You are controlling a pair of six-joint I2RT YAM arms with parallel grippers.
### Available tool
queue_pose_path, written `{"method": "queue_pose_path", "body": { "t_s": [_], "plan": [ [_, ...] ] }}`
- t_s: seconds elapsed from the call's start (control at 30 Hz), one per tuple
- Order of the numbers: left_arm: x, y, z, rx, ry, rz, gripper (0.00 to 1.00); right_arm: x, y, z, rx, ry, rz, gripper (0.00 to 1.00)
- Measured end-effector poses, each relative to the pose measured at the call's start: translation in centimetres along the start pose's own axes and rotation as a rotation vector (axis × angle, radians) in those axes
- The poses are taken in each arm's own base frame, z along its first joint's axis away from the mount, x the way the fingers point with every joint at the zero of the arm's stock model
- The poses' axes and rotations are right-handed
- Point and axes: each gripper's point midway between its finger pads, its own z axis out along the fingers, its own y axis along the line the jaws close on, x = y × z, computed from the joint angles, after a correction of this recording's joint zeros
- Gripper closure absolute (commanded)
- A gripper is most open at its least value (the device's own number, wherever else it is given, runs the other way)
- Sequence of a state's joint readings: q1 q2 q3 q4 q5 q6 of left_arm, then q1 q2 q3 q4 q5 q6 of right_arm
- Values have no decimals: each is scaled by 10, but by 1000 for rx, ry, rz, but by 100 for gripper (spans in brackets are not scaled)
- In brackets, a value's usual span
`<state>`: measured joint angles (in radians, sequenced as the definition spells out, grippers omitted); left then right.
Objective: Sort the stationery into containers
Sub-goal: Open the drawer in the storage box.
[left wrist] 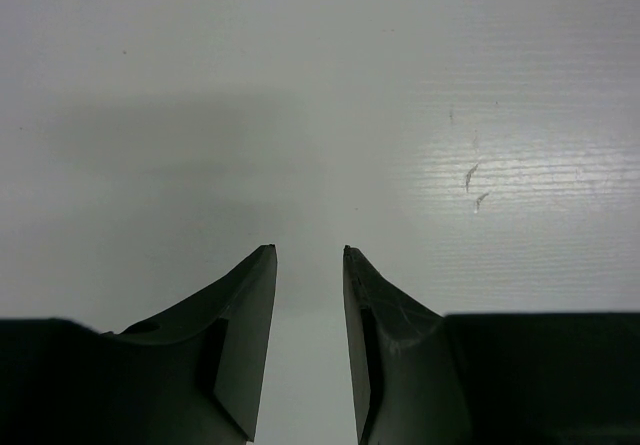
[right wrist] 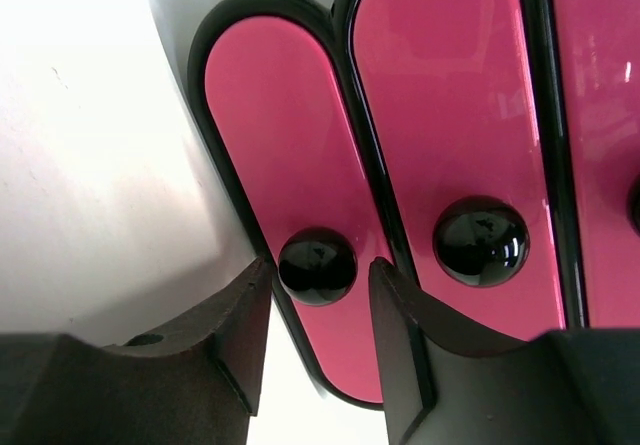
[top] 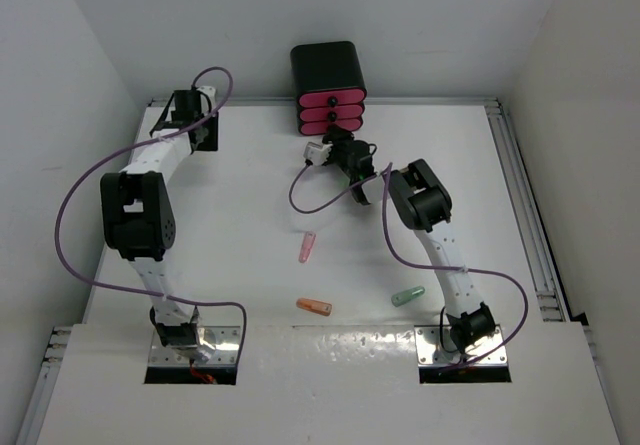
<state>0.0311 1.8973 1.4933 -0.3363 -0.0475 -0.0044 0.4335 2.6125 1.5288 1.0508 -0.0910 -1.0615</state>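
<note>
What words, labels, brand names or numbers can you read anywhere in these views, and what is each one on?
None: no readable text shows in any view.
The black box, its pink drawers and their dark knobs are plain, with no label.
The pink stick, orange stick and green stick are too small to show any print.

My white table (top: 240,195) stands boxed in by pale walls (top: 60,65) on three sides. A metal rail (top: 522,205) runs along its right edge. Small scratches (left wrist: 472,177) mark a white surface, wall or table, I cannot tell.
</note>
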Motion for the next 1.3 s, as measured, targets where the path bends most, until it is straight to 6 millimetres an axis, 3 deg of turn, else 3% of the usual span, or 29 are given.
{"method": "queue_pose_path", "body": {
  "t_s": [0.27, 0.4, 0.77, 1.13, 1.3],
  "plan": [
    [0, -2, 0, -24, 1, 5, 61, 7, 2, 0, -18, 0, 14, 65],
    [0, -2, 0, -28, 2, 3, 60, 5, 2, 1, -18, -10, 12, 54],
    [5, 2, 0, -35, 16, -1, 60, 0, -1, 6, -4, -35, 10, 54],
    [8, 3, 0, -32, 26, -3, 61, 0, 4, 6, -16, -39, 13, 62],
    [8, 3, 0, -28, 26, -4, 61, -1, 4, 6, -15, -40, 12, 75]
  ]
}}
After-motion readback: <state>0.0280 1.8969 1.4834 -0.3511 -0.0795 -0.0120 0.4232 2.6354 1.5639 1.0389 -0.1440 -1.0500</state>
